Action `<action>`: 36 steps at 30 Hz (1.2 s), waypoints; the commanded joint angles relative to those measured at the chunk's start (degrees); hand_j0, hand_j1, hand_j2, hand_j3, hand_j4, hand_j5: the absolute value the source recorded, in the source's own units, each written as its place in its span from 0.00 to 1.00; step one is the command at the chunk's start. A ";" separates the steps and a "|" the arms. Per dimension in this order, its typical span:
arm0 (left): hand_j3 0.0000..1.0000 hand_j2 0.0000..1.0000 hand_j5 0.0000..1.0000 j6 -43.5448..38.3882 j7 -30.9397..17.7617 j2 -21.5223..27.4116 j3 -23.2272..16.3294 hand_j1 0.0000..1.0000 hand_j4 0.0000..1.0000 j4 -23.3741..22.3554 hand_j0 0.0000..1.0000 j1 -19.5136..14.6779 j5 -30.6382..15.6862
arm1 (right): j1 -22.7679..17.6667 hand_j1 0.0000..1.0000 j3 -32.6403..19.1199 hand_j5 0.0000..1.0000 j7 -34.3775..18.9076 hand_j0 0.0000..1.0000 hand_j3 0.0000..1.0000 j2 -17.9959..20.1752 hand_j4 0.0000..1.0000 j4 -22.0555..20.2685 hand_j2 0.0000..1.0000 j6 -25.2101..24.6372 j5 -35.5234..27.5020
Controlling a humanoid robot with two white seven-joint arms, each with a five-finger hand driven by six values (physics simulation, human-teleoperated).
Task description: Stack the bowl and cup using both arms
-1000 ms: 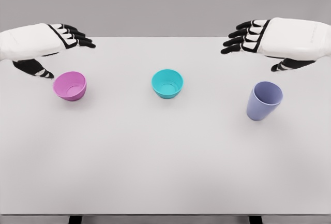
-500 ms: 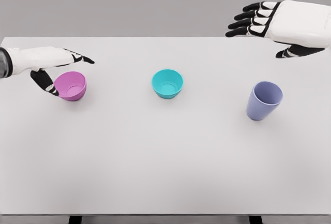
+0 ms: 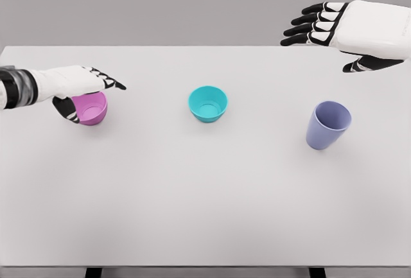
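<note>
Purple cup: upright, right of the teal bowl, nearest the viewer; standing free, likely waiting for the right arm.
Teal bowl: mid-table, open side up; probably the base of the stack, hence untouched.
Pink bowl: left of the teal bowl, rim partly covered.
Left hand: laid over the pink bowl, thumb down its near wall, fingers across the far rim; closing for a pinch, grip not certain.
Right hand: raised beyond and right of the teal bowl, fingers spread, empty; seemingly parked clear.
</note>
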State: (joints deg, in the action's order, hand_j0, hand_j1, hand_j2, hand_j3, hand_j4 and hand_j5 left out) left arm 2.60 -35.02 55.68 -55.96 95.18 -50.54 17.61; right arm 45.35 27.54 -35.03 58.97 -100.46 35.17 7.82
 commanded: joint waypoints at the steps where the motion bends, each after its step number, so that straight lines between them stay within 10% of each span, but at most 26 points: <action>1: 1.00 1.00 1.00 0.21 0.02 -0.14 -0.20 1.00 1.00 0.01 1.00 0.00 0.59 | 0.00 1.00 -0.03 1.00 0.03 1.00 1.00 0.00 1.00 0.00 1.00 -0.17 -0.26; 36: 1.00 1.00 1.00 -7.52 0.02 -1.72 -0.11 1.00 1.00 -3.07 1.00 2.11 1.73 | -0.53 1.00 -1.61 1.00 0.03 1.00 1.00 -0.17 1.00 0.00 1.00 -0.17 -0.26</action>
State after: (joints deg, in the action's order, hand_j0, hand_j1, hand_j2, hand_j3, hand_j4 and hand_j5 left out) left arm -4.94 -35.02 54.26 -56.12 92.70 -48.43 19.07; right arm 44.82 26.00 -35.03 58.72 -100.46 35.17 7.82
